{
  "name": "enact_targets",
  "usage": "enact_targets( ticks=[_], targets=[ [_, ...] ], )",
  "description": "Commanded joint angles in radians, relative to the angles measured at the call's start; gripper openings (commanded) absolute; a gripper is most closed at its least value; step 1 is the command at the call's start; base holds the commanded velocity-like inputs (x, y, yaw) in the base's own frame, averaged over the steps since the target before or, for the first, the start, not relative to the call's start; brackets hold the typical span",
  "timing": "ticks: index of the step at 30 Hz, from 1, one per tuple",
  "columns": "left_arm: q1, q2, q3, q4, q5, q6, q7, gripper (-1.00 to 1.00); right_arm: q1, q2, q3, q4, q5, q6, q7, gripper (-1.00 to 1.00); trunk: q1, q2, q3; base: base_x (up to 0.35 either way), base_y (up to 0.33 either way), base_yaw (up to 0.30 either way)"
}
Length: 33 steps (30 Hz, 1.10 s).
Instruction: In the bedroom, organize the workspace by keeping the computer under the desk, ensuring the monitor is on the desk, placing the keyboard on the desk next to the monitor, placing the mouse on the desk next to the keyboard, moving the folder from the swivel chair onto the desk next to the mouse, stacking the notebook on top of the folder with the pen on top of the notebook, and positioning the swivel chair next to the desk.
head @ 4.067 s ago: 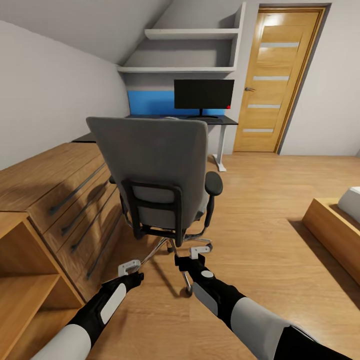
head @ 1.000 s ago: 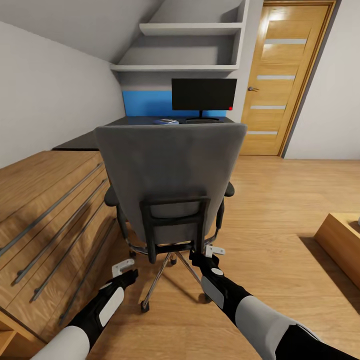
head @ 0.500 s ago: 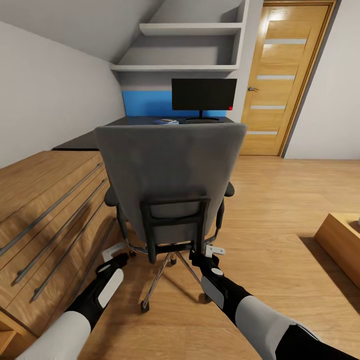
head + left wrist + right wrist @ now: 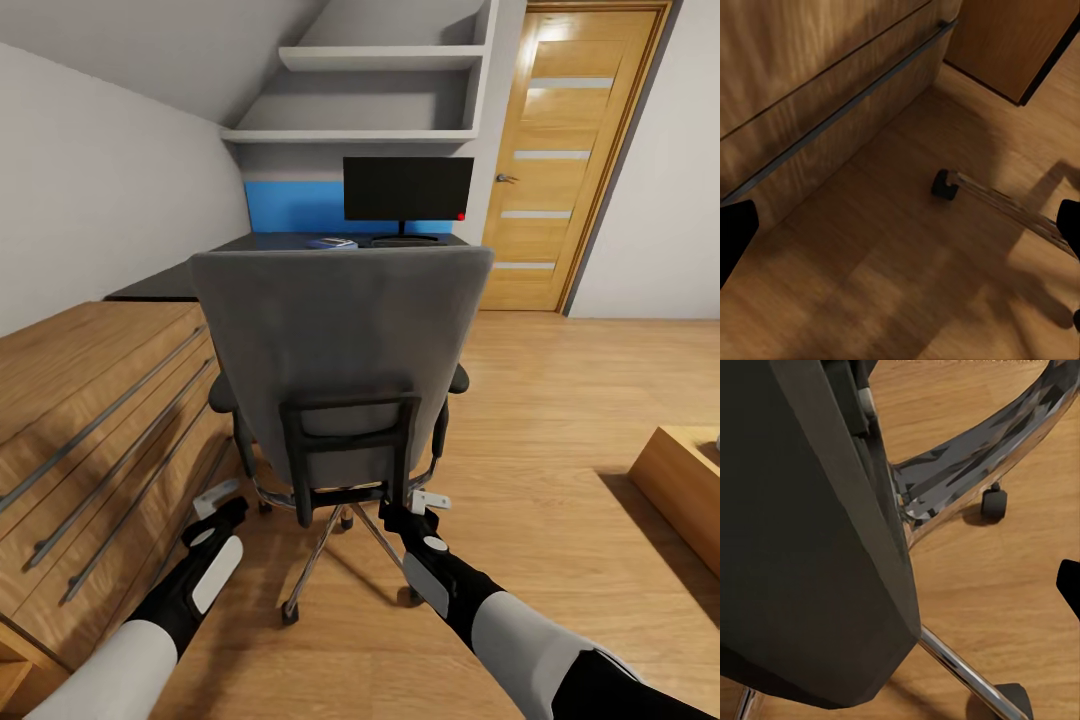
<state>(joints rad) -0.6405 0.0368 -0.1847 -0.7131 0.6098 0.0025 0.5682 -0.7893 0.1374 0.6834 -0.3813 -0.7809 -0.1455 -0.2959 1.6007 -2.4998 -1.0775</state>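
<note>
Grey swivel chair point(image 4: 340, 350) with tall back, black armrests, chrome base.

Left wrist camera: wooden floor beside a drawer chest

The wooden drawer chest point(image 4: 817, 82) fills one side, a long dark metal handle point(image 4: 847, 112) running slantwise across its front. On the plank floor point(image 4: 885, 262) near it stands a black chair wheel point(image 4: 944, 184) on a chrome leg point(image 4: 1009, 206) that runs off to the picture's edge. Two black fingertips point(image 4: 735, 232) of the left gripper point(image 4: 900, 232) show at opposite edges, well apart, nothing between them.
</note>
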Motion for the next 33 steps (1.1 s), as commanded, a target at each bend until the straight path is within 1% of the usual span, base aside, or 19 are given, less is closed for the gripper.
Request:
enact_targets(
  ticks=[1,12,17,24,33],
  targets=[
    [-0.001,0.002,-0.007,0.001,0.007,-0.002,0.009,1.0,-0.001,0.0,0.009,0.0,-0.01,-0.006,-0.005,1.0,0.0,0.0,-0.001,0.0,0.0,0.0],
    [-0.001,0.003,-0.007,0.023,0.007,-0.008,0.007,1.0,-0.001,-0.003,0.008,0.001,-0.009,-0.006,-0.001,1.0,0.0,0.0,-0.001,0.018,-0.001,0.0],
    [-0.002,0.001,-0.01,0.047,0.004,-0.009,0.004,1.0,-0.001,-0.004,0.01,0.002,-0.008,-0.006,-0.001,1.0,0.0,0.0,-0.001,0.225,-0.058,0.0],
    [-0.002,0.002,-0.011,0.052,0.003,-0.009,0.003,1.0,-0.001,-0.005,0.009,0.002,-0.009,-0.006,-0.003,1.0,0.0,0.0,-0.001,0.094,-0.015,0.0],
    [-0.001,0.002,-0.012,0.052,0.001,-0.009,0.002,1.0,-0.001,-0.006,0.011,0.001,-0.008,-0.006,-0.002,1.0,0.0,0.0,0.002,0.24,-0.001,-0.039]
  ],
)
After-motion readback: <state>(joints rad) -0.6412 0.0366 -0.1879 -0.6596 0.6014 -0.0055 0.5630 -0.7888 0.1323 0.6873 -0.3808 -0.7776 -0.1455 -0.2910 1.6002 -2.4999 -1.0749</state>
